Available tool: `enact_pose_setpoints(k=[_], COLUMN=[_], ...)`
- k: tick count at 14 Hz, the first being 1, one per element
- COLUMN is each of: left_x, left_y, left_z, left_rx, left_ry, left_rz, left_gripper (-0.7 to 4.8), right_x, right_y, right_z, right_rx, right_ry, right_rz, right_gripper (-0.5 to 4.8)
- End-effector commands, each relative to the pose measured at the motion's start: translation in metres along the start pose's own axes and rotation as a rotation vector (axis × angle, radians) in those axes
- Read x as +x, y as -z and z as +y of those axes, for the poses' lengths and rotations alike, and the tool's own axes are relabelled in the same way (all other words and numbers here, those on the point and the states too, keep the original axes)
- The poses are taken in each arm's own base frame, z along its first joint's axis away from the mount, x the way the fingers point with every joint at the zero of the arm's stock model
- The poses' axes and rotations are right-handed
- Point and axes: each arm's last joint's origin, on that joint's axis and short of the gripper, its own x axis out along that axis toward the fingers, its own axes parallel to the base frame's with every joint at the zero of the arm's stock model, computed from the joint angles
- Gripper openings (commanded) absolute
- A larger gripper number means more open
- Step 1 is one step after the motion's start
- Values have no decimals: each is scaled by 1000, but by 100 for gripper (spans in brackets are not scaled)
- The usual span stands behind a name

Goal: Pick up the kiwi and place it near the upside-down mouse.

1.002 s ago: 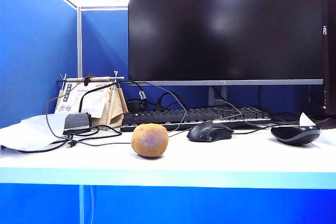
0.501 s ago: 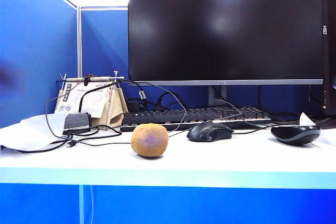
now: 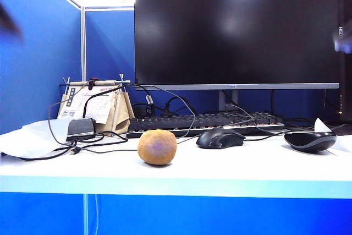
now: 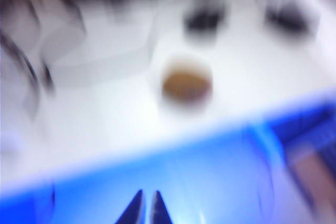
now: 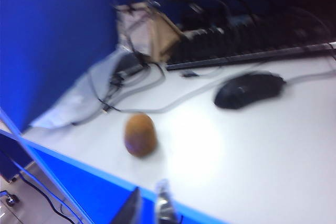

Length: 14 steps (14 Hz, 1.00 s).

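The kiwi [image 3: 157,147] lies brown and fuzzy near the white desk's front edge, left of centre. The upside-down mouse [image 3: 309,141], a black bowl shape with a grey rim band, rests at the far right. My left gripper [image 4: 146,205] hangs in front of and above the desk edge, its tips almost together and holding nothing. The kiwi [image 4: 186,85] shows well beyond it in that blurred view. My right gripper [image 5: 148,207] hovers over the desk's front edge with its fingers slightly apart and empty. The kiwi [image 5: 140,134] sits a short way past them.
An all-black dome-up mouse [image 3: 220,138] lies between the kiwi and the upside-down mouse. Behind stand a keyboard [image 3: 203,123], a large monitor [image 3: 236,28], a desk calendar [image 3: 96,105] and loose cables [image 3: 82,147]. Blue partitions close the left side.
Blurred parts of both arms have come into the exterior view's upper left and right edges. The kiwi and both mice have not moved.
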Motion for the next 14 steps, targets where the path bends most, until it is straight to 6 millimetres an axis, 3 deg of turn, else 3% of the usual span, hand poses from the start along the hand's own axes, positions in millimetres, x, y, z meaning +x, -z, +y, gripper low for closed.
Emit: enact_pose_setpoints(k=[1,5,8,10,11,13,14], left_x=[12,11,10,10,10,10,10], left_y=[-9,-35,-40,-41,-40,-39,-38], left_z=[-4,-9,-9,-10,-10,-10,-10], left_rx=[5,82,84,85,85,84,85], left_ry=[61,88,99,116,117,111,110], left_rz=[140,27,-10,-22,-16,-3,0], left_gripper=[30,30,30,30,30,30,30], right_x=[1,22,57,98,134,168,196], right_y=[-17,-51,-63,-63,-61,-62,-53], right_z=[6,20,25,26,28,32,31], right_rx=[-83,-111,-160,-182,-220,-207,-220], right_ry=[-36,-139,-162,-207,-262,-373,-375], right_rz=[-15,-43,49,72,104,174,229], right_gripper=[68,118,255,298,479,479,479])
